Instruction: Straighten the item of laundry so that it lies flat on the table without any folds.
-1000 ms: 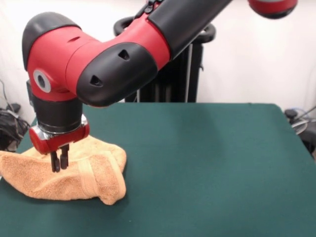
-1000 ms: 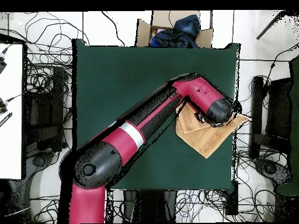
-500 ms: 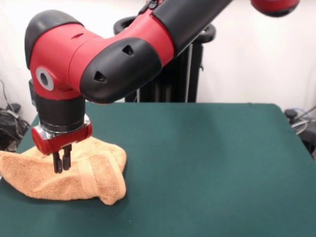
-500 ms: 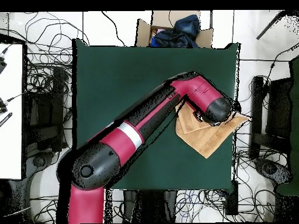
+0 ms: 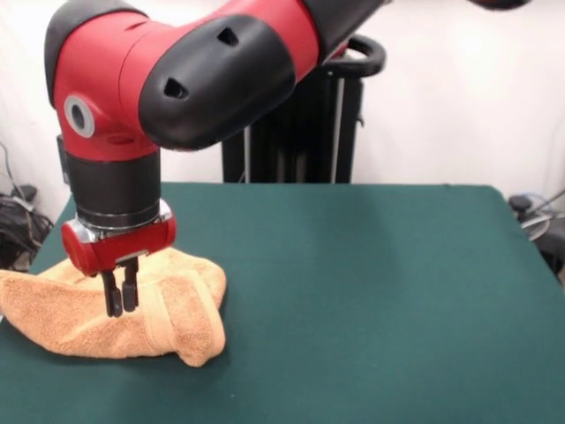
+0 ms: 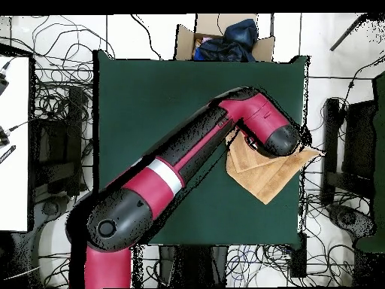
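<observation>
Your towel [image 5: 124, 309] lies bunched and folded at one side edge of the green tabletop [image 5: 371, 291], with one corner reaching past that edge; in the front view you can see a woven band running down its rumpled front and a thick fold at its near end. The gripper [image 5: 122, 299] hangs directly above the towel's middle, its two dark fingers [image 5: 113, 302] pressed close together with nothing visibly caught between them, the tips some way above the cloth. They do not touch the pile. The overhead view gives you what the front view does not: the towel [image 6: 267, 173] reads as a roughly triangular folded shape, with the arm [image 6: 180, 165] crossing the tabletop diagonally to it. The wrist covers the gripper entirely in that view. A cardboard box [image 6: 225, 38] holding dark cloth sits beyond the tabletop's far edge.
</observation>
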Tool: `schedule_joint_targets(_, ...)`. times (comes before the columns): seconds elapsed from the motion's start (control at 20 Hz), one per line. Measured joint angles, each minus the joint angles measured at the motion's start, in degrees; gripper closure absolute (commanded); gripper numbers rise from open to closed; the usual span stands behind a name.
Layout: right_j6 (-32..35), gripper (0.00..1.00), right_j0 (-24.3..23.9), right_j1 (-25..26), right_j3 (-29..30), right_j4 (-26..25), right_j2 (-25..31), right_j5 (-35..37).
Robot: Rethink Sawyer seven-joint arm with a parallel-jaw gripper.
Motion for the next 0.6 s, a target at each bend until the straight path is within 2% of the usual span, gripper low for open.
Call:
schedule_joint_targets(0.25,0.58,1.00,0.35,-1.04,0.00,0.89,0.09,-0.25)
schedule_joint_targets(0.6,5.05,1.00,0.74,-1.93,0.01,1.13,0.32,-3.31)
